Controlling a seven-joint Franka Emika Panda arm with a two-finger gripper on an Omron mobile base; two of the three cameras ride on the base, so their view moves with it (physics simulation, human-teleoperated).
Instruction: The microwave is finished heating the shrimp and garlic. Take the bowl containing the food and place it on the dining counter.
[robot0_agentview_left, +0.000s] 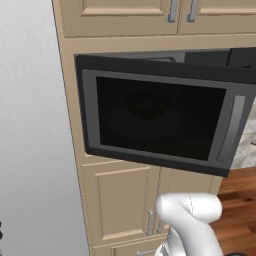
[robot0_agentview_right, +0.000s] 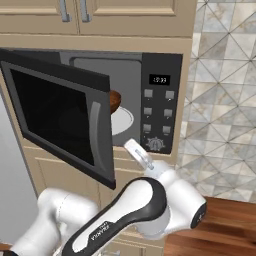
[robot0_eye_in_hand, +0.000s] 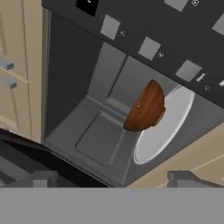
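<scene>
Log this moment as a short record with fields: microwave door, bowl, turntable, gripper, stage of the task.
microwave door: swung open
bowl: reddish-brown, sits on the turntable inside the microwave; contents hidden from view
turntable: white, round, on the grey cavity floor
gripper: open, empty, outside the cavity, facing the bowl
stage: bowl not yet grasped

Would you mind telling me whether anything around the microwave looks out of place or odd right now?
Nothing stands out. The microwave door hangs open, and the bowl sits on the white turntable inside. What the bowl holds is hidden from view.
</scene>
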